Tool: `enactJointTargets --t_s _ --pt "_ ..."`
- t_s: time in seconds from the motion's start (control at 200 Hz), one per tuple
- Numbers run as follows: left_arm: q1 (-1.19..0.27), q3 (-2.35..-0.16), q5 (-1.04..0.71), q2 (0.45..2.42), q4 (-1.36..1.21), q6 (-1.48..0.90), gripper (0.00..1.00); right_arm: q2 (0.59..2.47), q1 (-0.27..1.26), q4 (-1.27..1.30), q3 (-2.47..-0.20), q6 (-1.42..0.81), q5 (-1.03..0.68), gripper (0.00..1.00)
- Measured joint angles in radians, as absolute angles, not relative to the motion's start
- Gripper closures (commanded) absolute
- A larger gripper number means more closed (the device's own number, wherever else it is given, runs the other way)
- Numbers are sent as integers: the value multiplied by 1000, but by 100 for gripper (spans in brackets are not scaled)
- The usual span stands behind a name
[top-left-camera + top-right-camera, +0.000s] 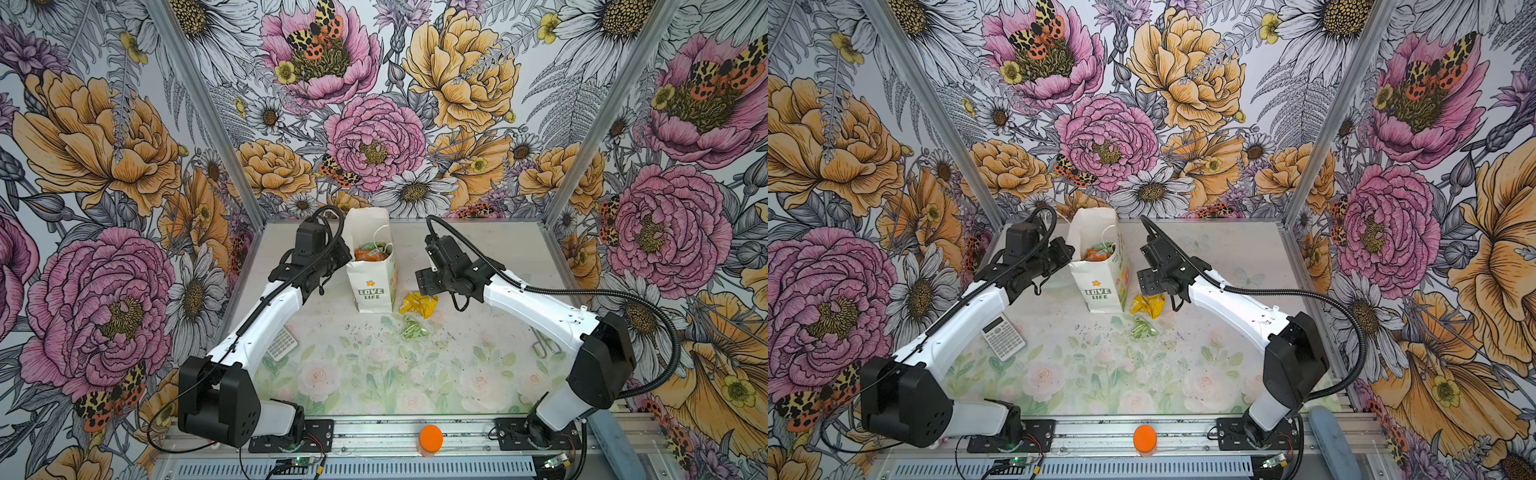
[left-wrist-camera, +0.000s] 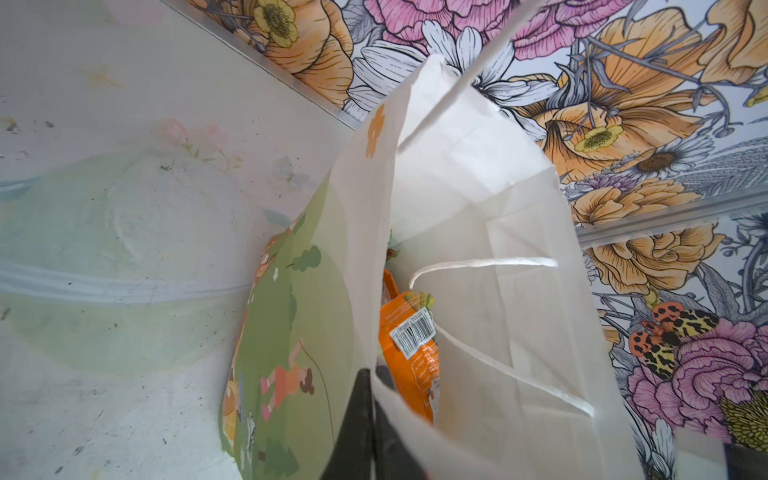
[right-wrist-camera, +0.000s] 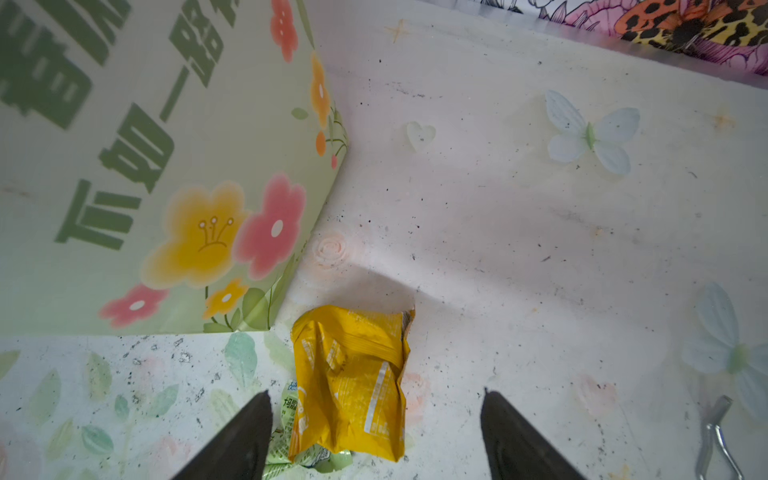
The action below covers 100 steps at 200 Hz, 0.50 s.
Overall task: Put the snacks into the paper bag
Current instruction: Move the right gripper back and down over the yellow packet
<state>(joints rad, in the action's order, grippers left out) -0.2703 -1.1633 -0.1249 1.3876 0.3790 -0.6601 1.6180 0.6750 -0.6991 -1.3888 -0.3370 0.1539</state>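
Flowered wallpaper is closing the cell on three sides, and the pale rose-printed table (image 1: 478,249) is carrying the work. The paper bag (image 1: 370,291) is standing upright at the far middle of the table, and at least one orange packet (image 2: 415,353) is already lying inside it. Your left fingers (image 2: 357,415) are pressing fully together on the left rim of the bag, holding its mouth open.

Two snacks are waiting outside. The yellow packet (image 1: 417,305) is lying just right of the bag's near corner, and the pale green packet (image 1: 413,329) is lying just nearer, partly under it. Your right fingers (image 3: 241,440) are hanging spread wide above the yellow packet, gripping nothing.

I judge you are in the picking step for this packet. Next you are needing to lower with one finger on each side, close, then lift over the rim without pushing the bag.
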Motion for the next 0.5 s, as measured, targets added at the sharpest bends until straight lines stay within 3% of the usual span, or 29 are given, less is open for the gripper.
enactJointTargets --t_s 0.5 --pt "-322 -1337 -226 1542 418 -471 100 1685 682 -675 -1354 -12 115 18"
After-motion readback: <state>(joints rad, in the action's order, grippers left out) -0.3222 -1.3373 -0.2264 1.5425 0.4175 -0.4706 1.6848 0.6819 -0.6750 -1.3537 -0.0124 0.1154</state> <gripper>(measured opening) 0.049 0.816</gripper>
